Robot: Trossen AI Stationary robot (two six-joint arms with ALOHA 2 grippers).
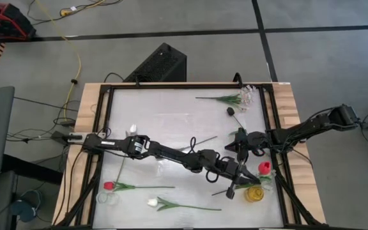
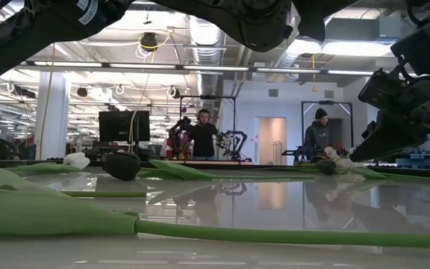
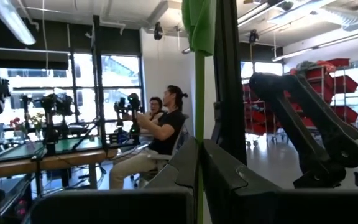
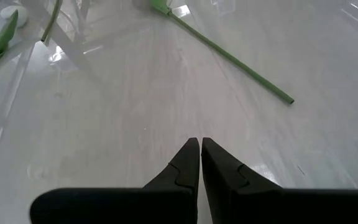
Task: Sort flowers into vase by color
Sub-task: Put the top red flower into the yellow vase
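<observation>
Left pincer [image 1: 234, 185]: clenched on green flower stem [image 3: 199, 112], beside yellow vase [image 1: 255, 193] near tabletop's [image 1: 165, 115] front right corner. Risk: thin stem slips, misses vase mouth. Right pincer [image 4: 199, 149]: clenched, empty.

Floor: grey, crossed by dark seams, in the high view's upper half [image 1: 312, 57].
Cable: a yellow cable [image 1: 75, 51] snakes down the upper left of the high view.
Red case: at the high view's top left corner [image 1: 2, 19].
Black box: a slatted dark box [image 1: 158, 64] lies on the floor just above the table's upper edge.
Ceiling: exposed ducts and pipes with strip lights [image 2: 163, 71] across the top of the low view.
Column: a white column [image 2: 52, 112] at the low view's left.
Monitor: a dark screen [image 2: 124, 125] left of centre.
People: one person [image 2: 202, 134] at centre, another [image 2: 319, 134] at right.
Windows: tall dark-framed panes [image 3: 55, 81] at the left wrist view's left.
Shelving: red bins on racks [image 3: 337, 81] at its right.
Seated people: two at a workbench [image 3: 160, 127].
</observation>
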